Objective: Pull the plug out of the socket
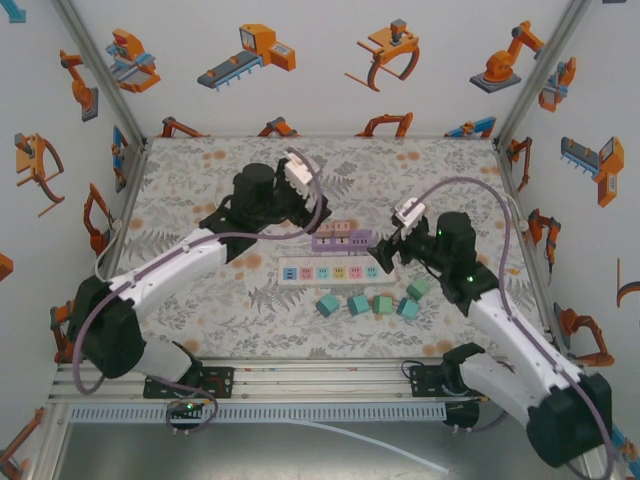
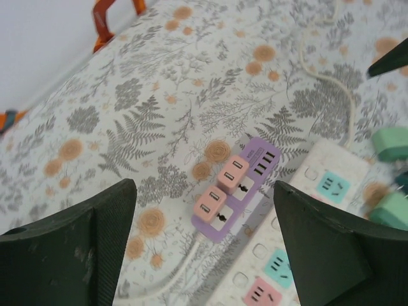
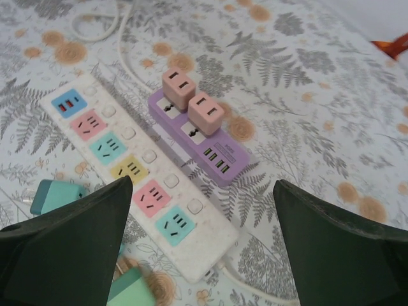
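A purple socket strip (image 1: 322, 243) lies mid-table with two pink plugs (image 1: 343, 229) seated in it side by side. From the left wrist view the plugs (image 2: 222, 188) stand on the purple strip (image 2: 263, 159) below and between my open fingers. My left gripper (image 1: 312, 215) hovers just left of the strip, open and holding nothing. My right gripper (image 1: 383, 255) hangs at the strip's right end, also open and holding nothing. Through the right wrist view the pink plugs (image 3: 191, 101) sit at the far end of the purple strip (image 3: 223, 159).
A white power strip (image 1: 325, 271) with coloured sockets lies just in front of the purple one, its cord trailing off. Several loose teal and green plugs (image 1: 358, 304) lie in a row nearer the arms. White walls close in the table on three sides.
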You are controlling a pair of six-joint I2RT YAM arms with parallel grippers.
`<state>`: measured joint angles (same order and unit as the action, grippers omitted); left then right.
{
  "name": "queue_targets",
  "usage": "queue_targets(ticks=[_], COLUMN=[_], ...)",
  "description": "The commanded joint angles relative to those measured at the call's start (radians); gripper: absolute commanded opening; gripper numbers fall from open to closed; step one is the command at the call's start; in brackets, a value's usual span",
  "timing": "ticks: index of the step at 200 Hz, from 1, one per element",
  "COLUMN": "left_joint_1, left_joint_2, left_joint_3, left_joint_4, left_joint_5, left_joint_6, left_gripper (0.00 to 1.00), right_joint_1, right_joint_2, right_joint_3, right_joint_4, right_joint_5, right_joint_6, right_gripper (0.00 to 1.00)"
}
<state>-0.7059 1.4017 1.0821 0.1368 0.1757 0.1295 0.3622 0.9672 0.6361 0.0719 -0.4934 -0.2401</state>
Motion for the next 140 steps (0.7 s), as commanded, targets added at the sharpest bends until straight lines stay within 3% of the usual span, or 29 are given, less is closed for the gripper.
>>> queue_targets(ticks=[1,26,47,79,99,140], left_joint_1=[0.033,0.081,0.113,0.126,0.129,0.129], left_joint_2=[-0.098,-0.148,-0.151,-0.083,0.001,0.171], left_joint_3=[-0.048,-0.061,-0.089,-0.096,-0.062,-0.027], left_joint_4=[-0.041,-0.202,-0.246,-0.268,-0.296,-0.241], left_joint_5=[-0.107,-0.204,-0.204,-0.266,-0.277,-0.192], left_joint_6=[-0.3,-0.578,-0.732,-0.823,-0.84,-0.875], left_gripper=[0.81,0.8,0.8,0.77,0.75,0.71], right_joint_1=[-0.052,-0.09,-0.092,-0.081,-0.062,-0.024], right_joint_2=[0.153,0.336,0.496,0.681,0.746,0.852], right_joint_3=[0.099,0.214,0.354,0.562,0.622,0.714], right_joint_4=[0.067,0.014,-0.152,-0.423,-0.45,-0.539], right_joint_5=[-0.315,-0.403,-0.398,-0.424,-0.358,-0.317], right_joint_6=[-0.128,-0.323,-0.549,-0.837,-0.852,-0.912], right_gripper=[0.81,0.81,0.8,0.67,0.67,0.65])
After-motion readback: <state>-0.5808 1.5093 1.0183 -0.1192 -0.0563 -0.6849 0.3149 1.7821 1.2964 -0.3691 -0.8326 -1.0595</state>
